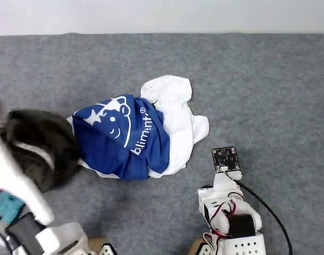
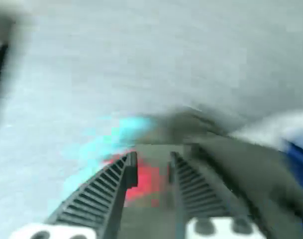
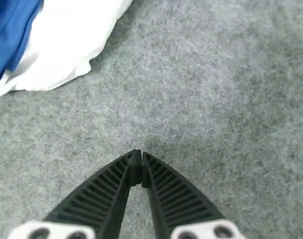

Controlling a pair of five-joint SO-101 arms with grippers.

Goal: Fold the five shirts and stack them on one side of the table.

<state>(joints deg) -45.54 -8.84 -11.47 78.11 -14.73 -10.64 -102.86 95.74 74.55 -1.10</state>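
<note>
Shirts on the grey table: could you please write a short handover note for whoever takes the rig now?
Right gripper: shut, empty, over bare table near the white shirt.
Left gripper: above teal and red cloth; grip unclear from blur.
Blue shirt lies crumpled on the white shirt, mid-table; dark shirt bunched beside them.
Done: nothing folded or stacked. To do: all folding and stacking.

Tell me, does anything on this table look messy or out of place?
Yes. The blue shirt lies crumpled over a bunched white shirt in the middle, and a dark shirt is heaped beside them. None looks folded or stacked.
</note>
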